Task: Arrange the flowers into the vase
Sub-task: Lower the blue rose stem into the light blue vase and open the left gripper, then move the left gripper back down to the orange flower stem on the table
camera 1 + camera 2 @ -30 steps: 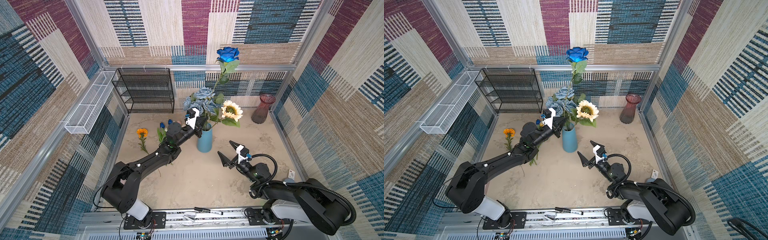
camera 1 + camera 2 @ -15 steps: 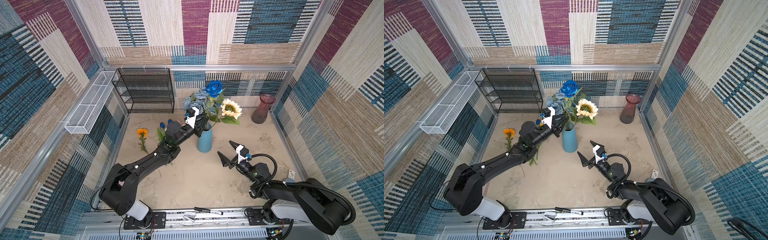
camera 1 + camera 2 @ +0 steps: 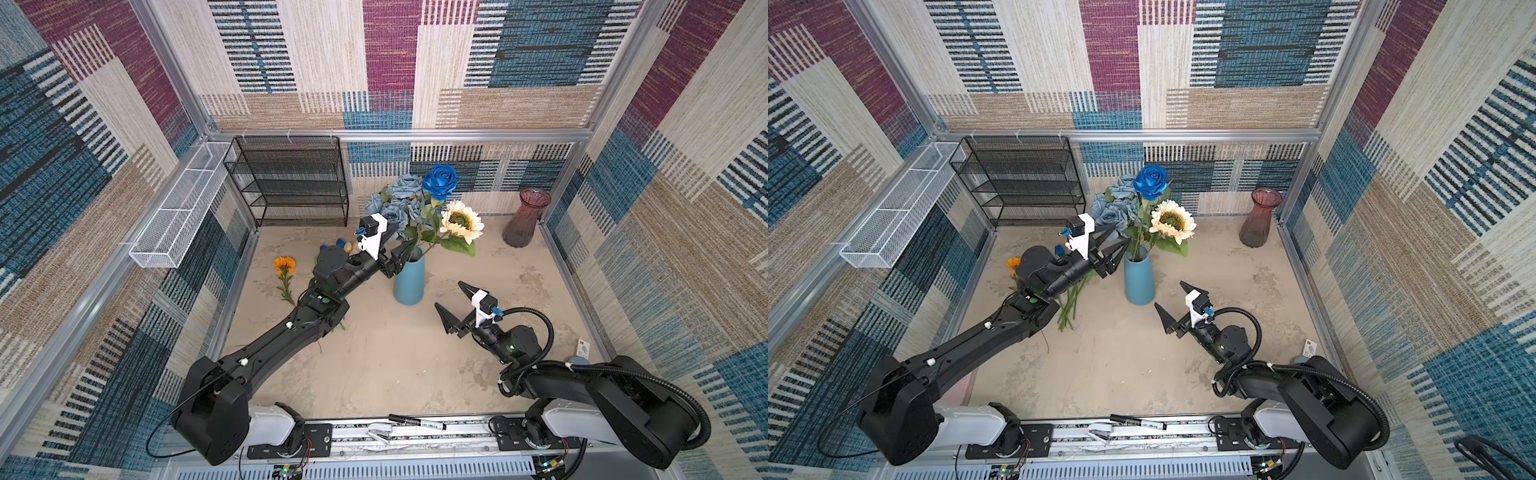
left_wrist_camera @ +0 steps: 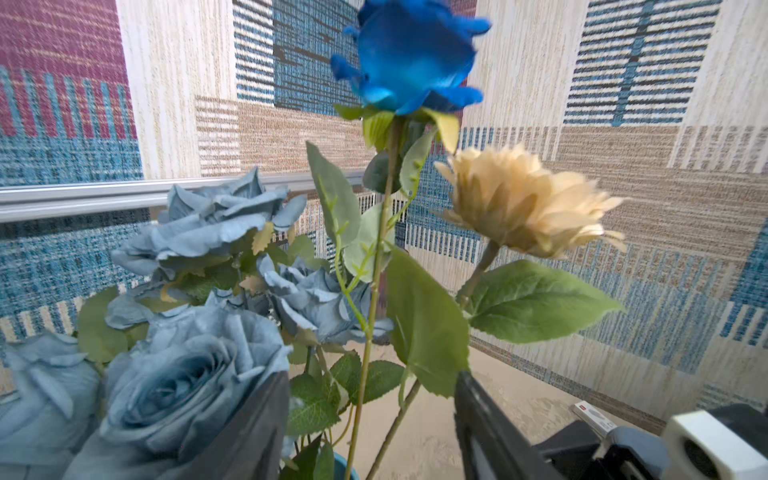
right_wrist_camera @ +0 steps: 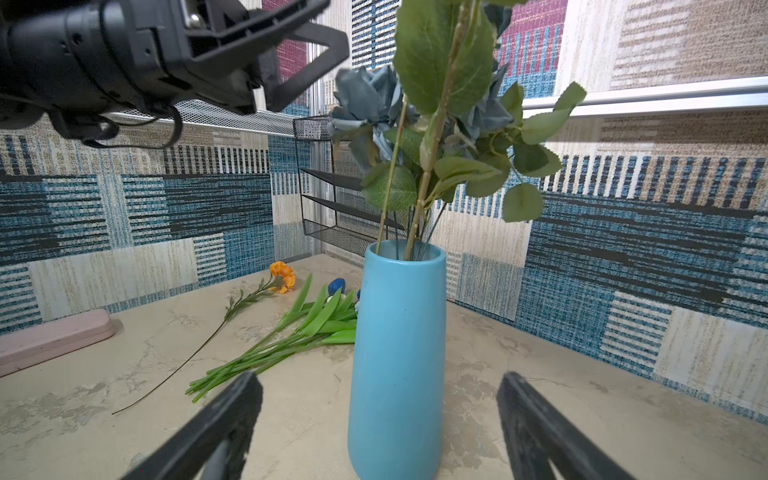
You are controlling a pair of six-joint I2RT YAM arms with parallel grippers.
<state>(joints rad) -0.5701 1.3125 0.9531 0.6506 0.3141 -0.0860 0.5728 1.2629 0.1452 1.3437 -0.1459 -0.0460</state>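
Ref = blue vase (image 3: 409,277). Bright blue rose (image 3: 440,180), dusty-blue roses (image 3: 397,199) and cream sunflower (image 3: 461,220) are seated in it, stems through the mouth, blue rose topmost. Orange marigold (image 3: 284,263) and tulips (image 3: 1070,305) are laid flat on the tabletop (image 3: 395,365), L-arm side of the vase. In both top views they are partly covered by the left arm (image 3: 291,332); their full stems are shown only in R wrist view.

Jaw gap is resolved only in L wrist view: left gripper (image 4: 372,376) jaws are parted, blue-rose stem is passed between them, no pad contact seen. In top views it is only placed at the vase rim, among leaves.

Right gripper (image 3: 448,293) is held wide open and empty, near the vase on the R-arm side, not touching.

Maroon glass vase (image 3: 524,218) is stood well apart from the blue vase, by the back wall. Black wire rack (image 3: 291,183) and white mesh basket (image 3: 178,212) are set behind the vase, L side. Marker (image 3: 417,422) is left on the front rail. Pink slab (image 5: 54,336) is picked up in R wrist view.
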